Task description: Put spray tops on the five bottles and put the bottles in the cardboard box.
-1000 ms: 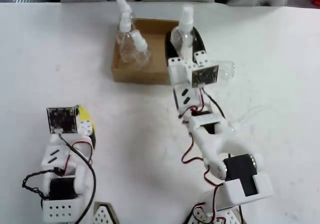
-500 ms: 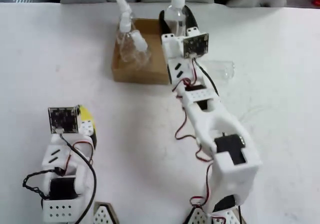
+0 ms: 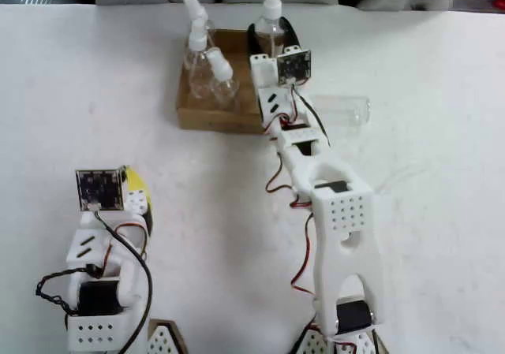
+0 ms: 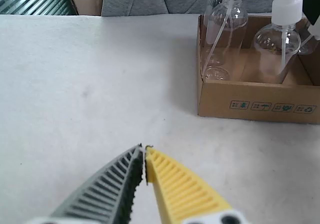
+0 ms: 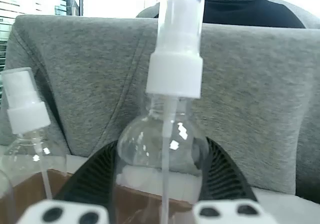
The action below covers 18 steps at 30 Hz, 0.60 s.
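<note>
My right gripper [image 3: 270,35] [image 5: 162,159] is shut on a clear bottle [image 3: 272,24] [image 5: 165,144] with a white spray top, held upright over the right part of the cardboard box [image 3: 207,118] [image 4: 255,102]. Three capped bottles [image 3: 207,70] [image 4: 224,29] stand in the box's left part. One bare bottle [image 3: 341,111] without a top lies on its side on the table right of the box. My left gripper [image 3: 130,192] [image 4: 144,156] rests shut and empty near the table's front left, far from the box.
The white table [image 3: 95,86] has open room left and in front of the box. A grey cushion [image 5: 260,99] runs along the table's far edge behind the box.
The right arm has stretched forward and carried the capped bottle from beside the box's right edge to above the box. The left arm has stayed still.
</note>
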Tool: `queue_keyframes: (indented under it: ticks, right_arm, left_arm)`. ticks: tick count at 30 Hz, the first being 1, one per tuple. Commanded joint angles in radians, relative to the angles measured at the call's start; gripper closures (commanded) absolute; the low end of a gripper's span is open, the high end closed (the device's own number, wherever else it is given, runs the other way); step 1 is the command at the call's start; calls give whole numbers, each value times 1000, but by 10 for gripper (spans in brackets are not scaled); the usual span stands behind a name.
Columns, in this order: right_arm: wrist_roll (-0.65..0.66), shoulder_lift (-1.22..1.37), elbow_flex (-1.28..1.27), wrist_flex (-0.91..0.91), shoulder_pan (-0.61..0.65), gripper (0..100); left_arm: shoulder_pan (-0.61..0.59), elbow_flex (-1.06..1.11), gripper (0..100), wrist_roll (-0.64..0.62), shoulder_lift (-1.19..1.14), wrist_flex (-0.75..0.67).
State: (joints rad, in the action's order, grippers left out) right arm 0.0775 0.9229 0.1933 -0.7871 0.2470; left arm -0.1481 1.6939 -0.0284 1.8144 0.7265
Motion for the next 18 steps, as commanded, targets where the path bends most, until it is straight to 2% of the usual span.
queue_keyframes:
  ticks: [1,18]
  right_arm:
    - [-8,68,186,2,-19,982]
    - [-8,311,546,153,-25,982]
  left_arm:
    - [15,0,976,11,7,-20]
    - [15,0,976,11,7,-20]
